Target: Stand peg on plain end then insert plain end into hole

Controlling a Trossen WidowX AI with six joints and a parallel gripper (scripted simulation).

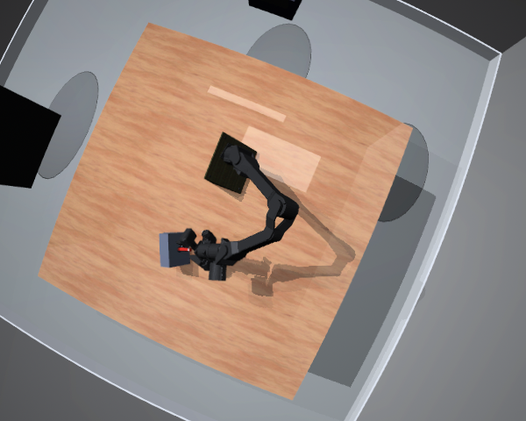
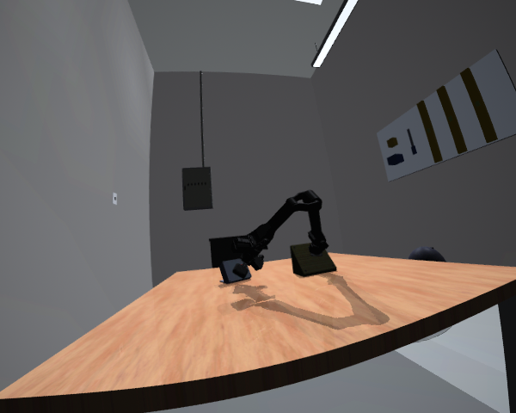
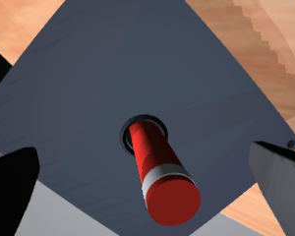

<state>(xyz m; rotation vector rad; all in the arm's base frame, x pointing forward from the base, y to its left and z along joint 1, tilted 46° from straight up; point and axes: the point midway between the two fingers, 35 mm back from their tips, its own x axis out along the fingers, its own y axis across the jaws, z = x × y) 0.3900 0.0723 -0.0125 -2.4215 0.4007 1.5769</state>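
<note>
One step apparently in hand: the release at the hole, late in the task. Claw (image 1: 189,250) (image 2: 248,267) (image 3: 147,156) spread wide, with nothing pinched. Red peg (image 1: 184,249) (image 3: 159,162) between the fingers but apart from both, inner end inside the dark-rimmed hole (image 3: 124,140) of the blue-grey sloped panel (image 1: 164,250) (image 2: 226,274) (image 3: 113,74), white band (image 3: 162,176) outward. Much shaft outside; full depth impossible to tell. Next, probably: check seating, push again if shallow, otherwise back straight off along the hole's direction. In the way: both fingers beside the peg, likely to knock it during any sideways move. Elsewhere on the table (image 1: 118,203) (image 2: 160,342): dark sloped block (image 1: 213,169) (image 2: 300,261) by the arm's base, well apart from the panel.
</note>
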